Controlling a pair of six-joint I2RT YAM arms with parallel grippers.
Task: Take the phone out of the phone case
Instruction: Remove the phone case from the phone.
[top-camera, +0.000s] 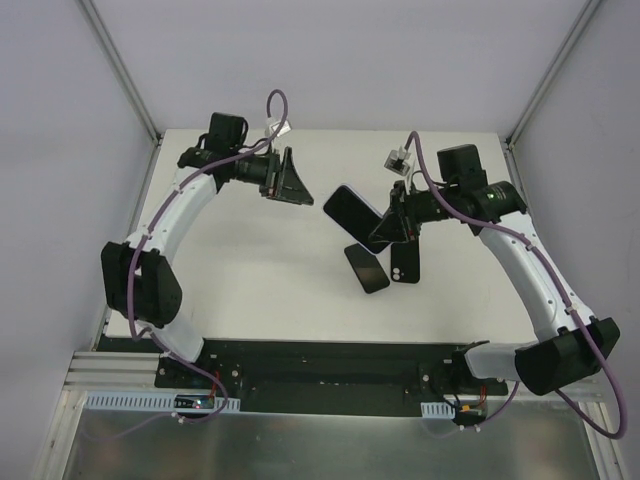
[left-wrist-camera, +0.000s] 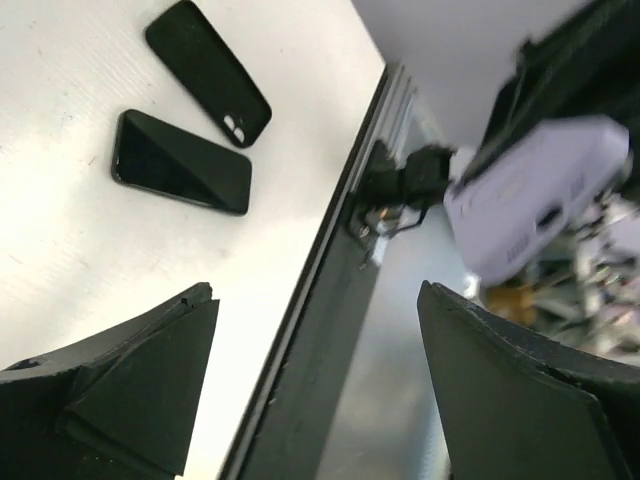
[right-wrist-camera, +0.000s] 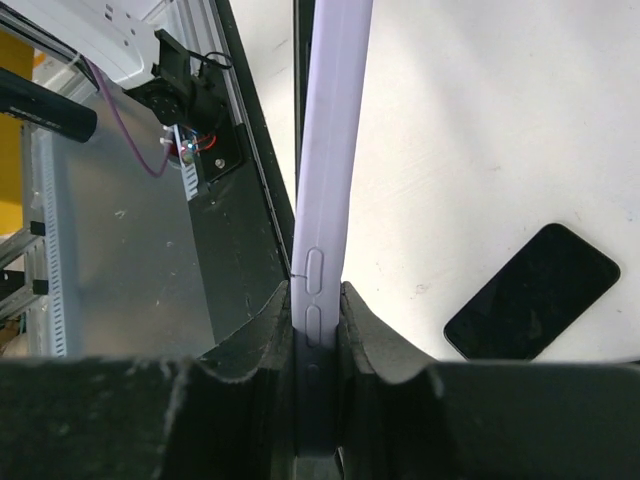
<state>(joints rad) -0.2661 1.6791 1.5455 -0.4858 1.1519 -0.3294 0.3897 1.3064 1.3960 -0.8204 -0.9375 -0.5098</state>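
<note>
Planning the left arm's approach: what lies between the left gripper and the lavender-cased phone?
Nothing: the top view shows only bare table between the left gripper and the lavender-cased phone.

1 lavender case (right-wrist-camera: 330, 150), 1 blk case (left-wrist-camera: 208, 70), 1 bare phone (left-wrist-camera: 180, 162).

No text, brand, number or sign can be read in any view. Two small white cameras sit on the arms, and any print on them is too small to make out. The lilac phone case (right-wrist-camera: 330, 150) shows only plain side buttons. The dark phone (left-wrist-camera: 180, 162) lying on the worktop (left-wrist-camera: 60, 250) has a blank, glossy screen. The black camera-side back (left-wrist-camera: 208, 70) beside it carries no legible mark.
</note>
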